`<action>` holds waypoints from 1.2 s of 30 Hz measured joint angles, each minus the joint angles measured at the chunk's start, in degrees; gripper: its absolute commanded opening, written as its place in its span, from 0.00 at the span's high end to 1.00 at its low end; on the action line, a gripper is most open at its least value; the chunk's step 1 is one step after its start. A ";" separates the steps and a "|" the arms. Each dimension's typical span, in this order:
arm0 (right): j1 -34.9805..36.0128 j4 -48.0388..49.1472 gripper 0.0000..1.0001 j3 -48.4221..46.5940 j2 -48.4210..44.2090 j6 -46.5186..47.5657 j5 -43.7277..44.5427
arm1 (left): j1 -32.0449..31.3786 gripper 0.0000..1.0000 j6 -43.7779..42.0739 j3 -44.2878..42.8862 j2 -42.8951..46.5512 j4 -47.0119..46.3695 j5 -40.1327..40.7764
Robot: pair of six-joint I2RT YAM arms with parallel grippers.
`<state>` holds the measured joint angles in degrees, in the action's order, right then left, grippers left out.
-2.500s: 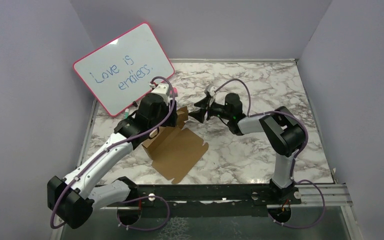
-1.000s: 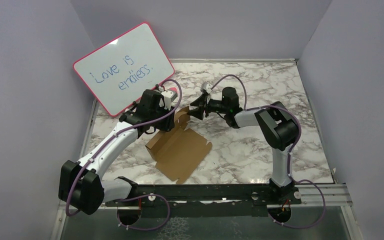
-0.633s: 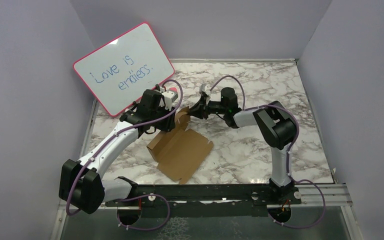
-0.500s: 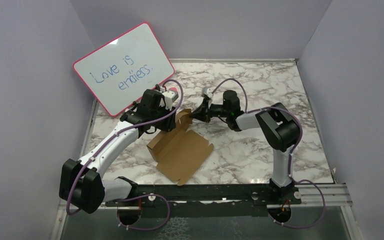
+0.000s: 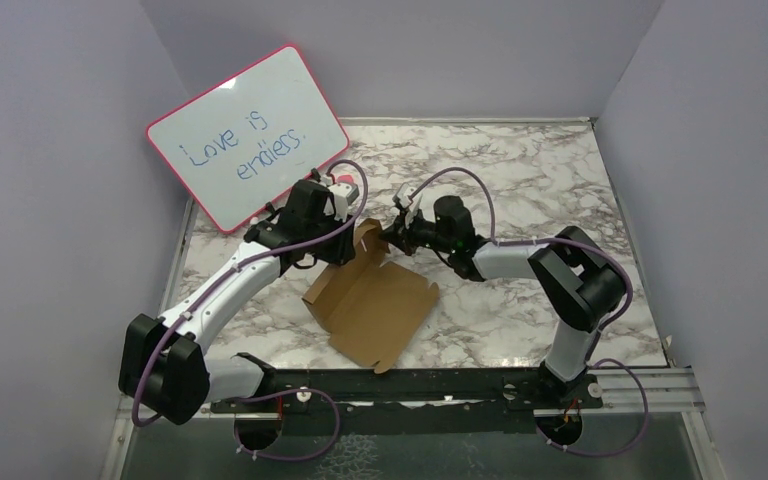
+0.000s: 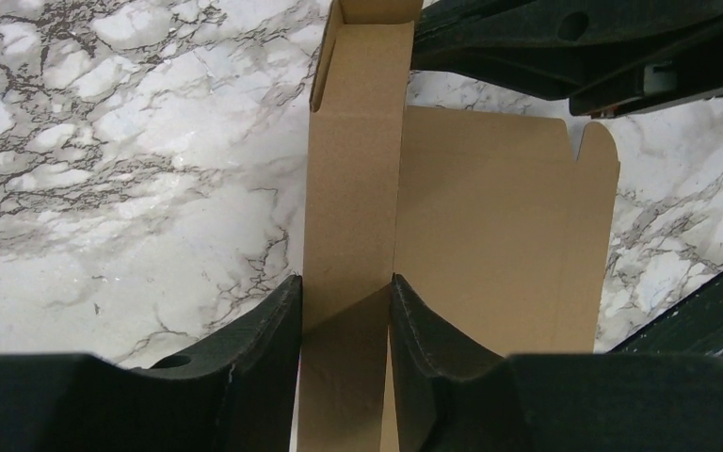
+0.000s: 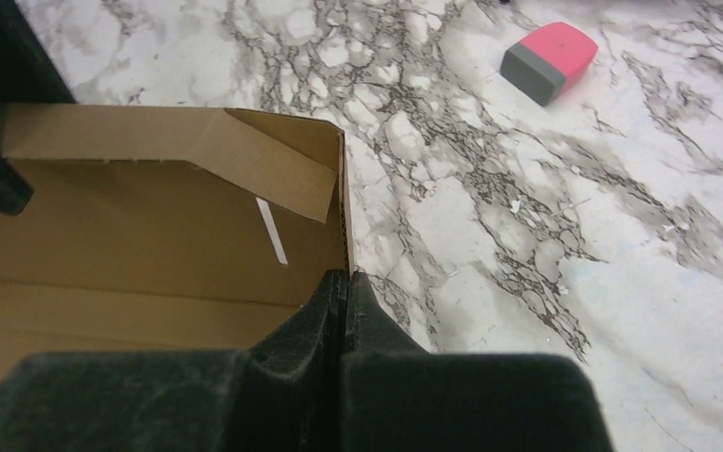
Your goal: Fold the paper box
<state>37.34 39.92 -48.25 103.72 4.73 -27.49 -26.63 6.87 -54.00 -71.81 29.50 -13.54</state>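
The paper box (image 5: 375, 305) is a brown cardboard sheet lying part-folded on the marble table, with its far end raised. My left gripper (image 5: 345, 248) reaches down at that far left corner. In the left wrist view its fingers (image 6: 273, 325) press both sides of an upright side strip of the paper box (image 6: 353, 188), so the left gripper (image 6: 346, 282) is shut on it. My right gripper (image 5: 390, 238) comes in from the right. In the right wrist view the right gripper (image 7: 346, 275) pinches the thin edge of the end wall of the paper box (image 7: 151, 235), beside a folded-in corner flap (image 7: 273, 169).
A pink-rimmed whiteboard (image 5: 245, 135) leans against the left wall at the back. A pink and grey eraser (image 7: 551, 59) lies on the marble beyond the box; its pink end peeks out behind my left wrist (image 5: 345, 181). Purple walls enclose the table on three sides.
My right gripper has shut on the box's end wall. Both grippers and the box have shifted toward the near side, and the box has turned slightly.
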 measured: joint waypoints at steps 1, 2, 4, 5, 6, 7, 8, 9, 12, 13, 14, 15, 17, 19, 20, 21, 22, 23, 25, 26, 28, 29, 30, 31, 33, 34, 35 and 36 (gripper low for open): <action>0.90 -0.31 0.99 0.00 -0.17 0.09 2.40 | -0.52 0.64 0.44 0.00 0.00 0.02 0.74; 1.40 -0.42 0.99 -0.02 -0.24 0.07 3.91 | -0.90 0.64 0.74 -0.02 0.00 0.02 1.25; 2.29 -0.50 0.98 -0.07 -0.44 -0.26 7.28 | -2.05 0.64 1.42 -0.28 -0.11 0.04 2.97; 2.54 -0.50 0.98 -0.07 -0.52 -0.61 8.44 | -2.84 0.64 2.25 -0.66 -0.26 -0.15 4.74; 2.71 -0.46 0.98 -0.07 -0.61 -0.96 9.35 | -3.48 0.64 2.36 -0.66 -0.37 -0.24 5.05; 2.84 -0.28 0.98 -0.04 -0.72 -1.46 10.34 | -3.93 0.64 2.82 -0.68 -0.42 -0.52 5.70; 2.86 -0.09 0.98 -0.04 -0.79 -1.92 11.34 | -4.42 0.64 3.37 -0.68 -0.42 -0.94 6.64; 2.97 0.35 0.98 0.02 -0.79 -2.56 11.89 | -4.92 0.64 3.69 -0.68 -0.44 -1.40 7.52; 3.08 2.99 0.98 1.62 -0.79 -4.00 13.18 | -7.26 0.64 4.79 -0.66 -0.42 -2.91 10.88; 3.08 4.00 0.98 2.54 -0.79 -4.44 13.38 | -8.15 0.64 4.92 -0.61 -0.42 -3.28 11.89; 3.08 5.11 0.98 3.65 -0.79 -4.83 13.51 | -8.96 0.64 5.01 -0.59 -0.42 -3.67 12.87; 3.08 6.86 0.98 4.92 -0.79 -5.22 13.57 | -9.57 0.64 5.09 -0.52 -0.42 -4.04 13.42; 3.08 10.29 0.98 7.04 -0.79 -5.75 13.81 | -10.19 0.64 5.31 -0.31 -0.42 -4.74 14.75; 3.06 14.47 0.98 9.55 -0.81 -6.27 14.40 | -10.32 0.64 5.53 0.00 -0.35 -5.35 15.82; 3.06 15.85 0.98 10.36 -0.79 -6.43 14.62 | -10.47 0.64 5.64 0.22 -0.31 -5.84 16.35; 3.06 17.29 0.98 11.23 -0.79 -6.54 14.82 | -10.62 0.64 5.77 0.35 -0.28 -6.25 16.72; 3.06 18.45 0.98 11.98 -0.81 -6.67 14.99 | -10.75 0.64 5.81 0.42 -0.28 -6.54 16.94; 3.04 19.58 0.98 12.72 -0.83 -6.84 15.21 | -10.93 0.64 5.95 0.44 -0.28 -6.84 17.14; 3.04 20.52 0.98 13.62 -1.14 -7.26 15.43 | -11.17 0.64 6.03 0.44 -0.28 -7.26 17.53; 3.04 20.79 0.99 14.21 -1.53 -7.54 15.43 | -11.37 0.64 6.05 0.44 -0.31 -7.48 17.94; 3.04 21.33 0.98 15.80 -2.71 -8.20 15.37 | -11.76 0.64 6.08 0.44 -0.31 -7.67 18.69; 3.06 21.62 0.98 16.68 -3.30 -8.44 15.30 | -12.00 0.64 6.08 0.44 -0.31 -7.69 19.12; 3.06 21.88 0.98 17.46 -3.85 -8.74 15.23 | -12.17 0.64 6.08 0.44 -0.31 -7.85 19.32; 3.06 22.16 0.98 18.14 -4.33 -9.03 15.21 | -12.50 0.64 6.05 0.44 -0.31 -8.07 19.61; 3.06 22.32 0.99 19.10 -5.16 -9.40 15.23 | -12.85 0.63 6.01 0.44 -0.31 -8.61 19.96; 3.06 22.38 0.99 19.28 -5.38 -9.51 15.08 | -12.90 0.63 6.01 0.46 -0.31 -8.83 20.24; 3.13 22.58 0.99 19.39 -5.49 -9.73 14.99 | -12.94 0.63 6.01 0.50 -0.31 -8.92 20.46; 3.21 22.69 0.99 19.45 -5.53 -9.84 14.95 | -12.94 0.63 5.97 0.72 -0.28 -9.27 20.61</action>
<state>40.56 62.61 -28.80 98.19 -5.10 -12.53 -39.57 12.84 -53.28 -72.10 20.23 7.07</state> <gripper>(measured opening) 0.023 0.367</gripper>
